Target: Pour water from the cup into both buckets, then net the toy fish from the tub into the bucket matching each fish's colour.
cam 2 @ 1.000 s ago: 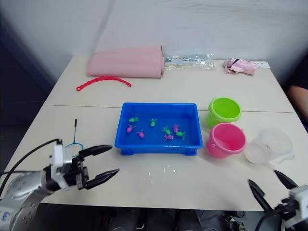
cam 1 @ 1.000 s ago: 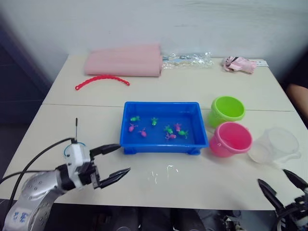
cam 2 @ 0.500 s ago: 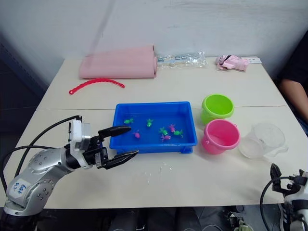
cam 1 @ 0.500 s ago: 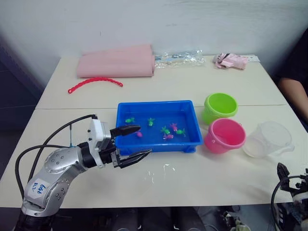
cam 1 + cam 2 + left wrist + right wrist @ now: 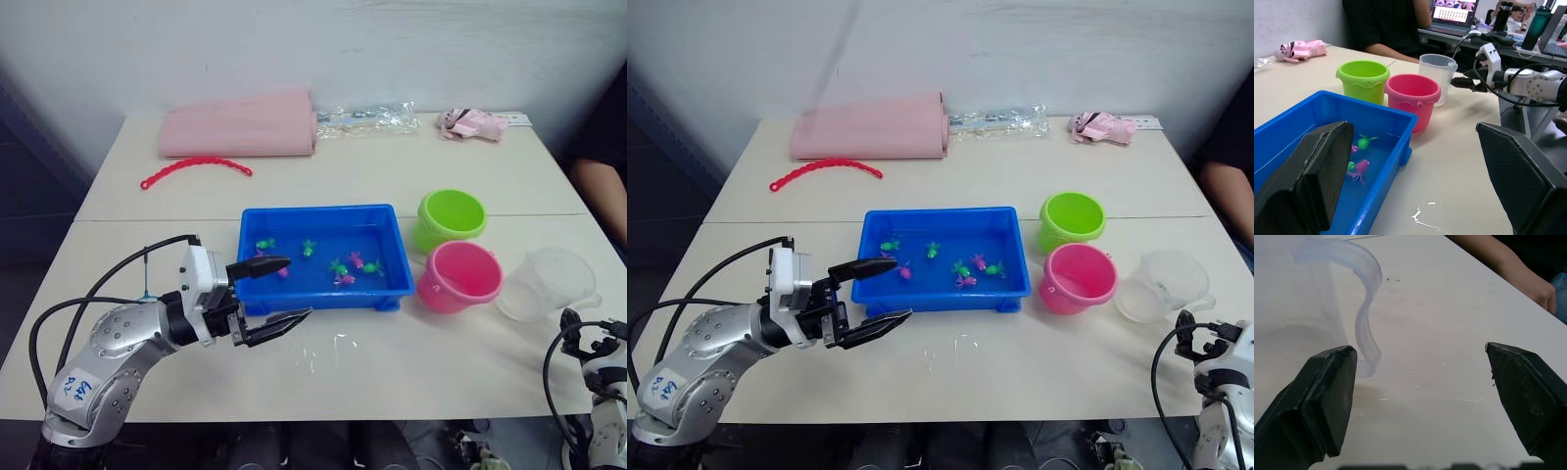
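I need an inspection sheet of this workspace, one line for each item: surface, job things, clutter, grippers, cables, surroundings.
Surface: pale table; small wet marks in front of the tub.
Job things: blue tub holds pink and green toy fish; green bucket and pink bucket stand upright beside it; clear cup upright next to the pink bucket.
Clutter: pink roll, red beaded strip, clear plastic bag, pink cloth item along the far edge.
Grippers: left gripper open at the tub's near corner, empty; right gripper open beside the cup's handle, empty.
Cables: black cables loop along the left arm.
Surroundings: person's arm at the table's right side.
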`<action>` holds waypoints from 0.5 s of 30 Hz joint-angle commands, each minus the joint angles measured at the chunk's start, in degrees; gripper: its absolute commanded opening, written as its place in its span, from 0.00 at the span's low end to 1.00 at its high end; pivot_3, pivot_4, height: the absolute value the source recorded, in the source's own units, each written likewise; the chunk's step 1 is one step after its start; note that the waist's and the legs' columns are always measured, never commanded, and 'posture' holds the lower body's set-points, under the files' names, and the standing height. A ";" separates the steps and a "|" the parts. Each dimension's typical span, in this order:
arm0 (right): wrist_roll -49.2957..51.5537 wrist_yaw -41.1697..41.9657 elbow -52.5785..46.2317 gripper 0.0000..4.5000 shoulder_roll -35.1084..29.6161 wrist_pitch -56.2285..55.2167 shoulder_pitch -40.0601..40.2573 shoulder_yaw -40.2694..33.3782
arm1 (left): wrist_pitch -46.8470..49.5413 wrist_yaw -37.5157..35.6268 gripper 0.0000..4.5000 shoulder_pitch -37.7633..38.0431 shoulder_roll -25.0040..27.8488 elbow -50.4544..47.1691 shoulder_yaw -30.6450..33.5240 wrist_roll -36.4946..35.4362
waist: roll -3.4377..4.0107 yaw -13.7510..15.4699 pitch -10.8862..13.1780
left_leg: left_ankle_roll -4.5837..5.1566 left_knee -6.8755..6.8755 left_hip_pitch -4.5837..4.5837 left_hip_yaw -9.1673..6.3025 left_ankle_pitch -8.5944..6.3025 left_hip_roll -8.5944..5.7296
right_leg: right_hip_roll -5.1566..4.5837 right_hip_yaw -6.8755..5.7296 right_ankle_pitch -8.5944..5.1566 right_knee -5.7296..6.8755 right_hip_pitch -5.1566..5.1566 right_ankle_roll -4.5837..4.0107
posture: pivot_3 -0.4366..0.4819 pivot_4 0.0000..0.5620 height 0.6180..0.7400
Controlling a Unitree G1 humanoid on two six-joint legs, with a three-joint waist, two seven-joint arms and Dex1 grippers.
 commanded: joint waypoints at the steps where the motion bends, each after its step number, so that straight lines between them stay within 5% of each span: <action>1: 0.03 -0.37 0.61 1.00 -0.16 -2.43 -0.90 -0.42 | -0.27 0.15 0.97 0.23 0.01 -2.51 -0.13 -0.48 | 0.00 -0.01 0.00 | 0.00 0.00 0.00 0.00 0.00 0.00 | 0.01 0.01 0.00 0.00 0.00 0.00 | 0.48 0.27 1.00; 15: 3.00 7.45 12.60 1.00 -2.93 -6.63 -8.71 -0.50 | -0.94 -1.25 0.97 -1.06 0.60 -0.26 0.27 0.24 | 0.00 -0.12 0.00 | -0.02 0.00 0.01 0.02 0.00 0.06 | 0.12 0.10 0.00 -0.01 -0.01 0.00 | 0.48 0.27 1.00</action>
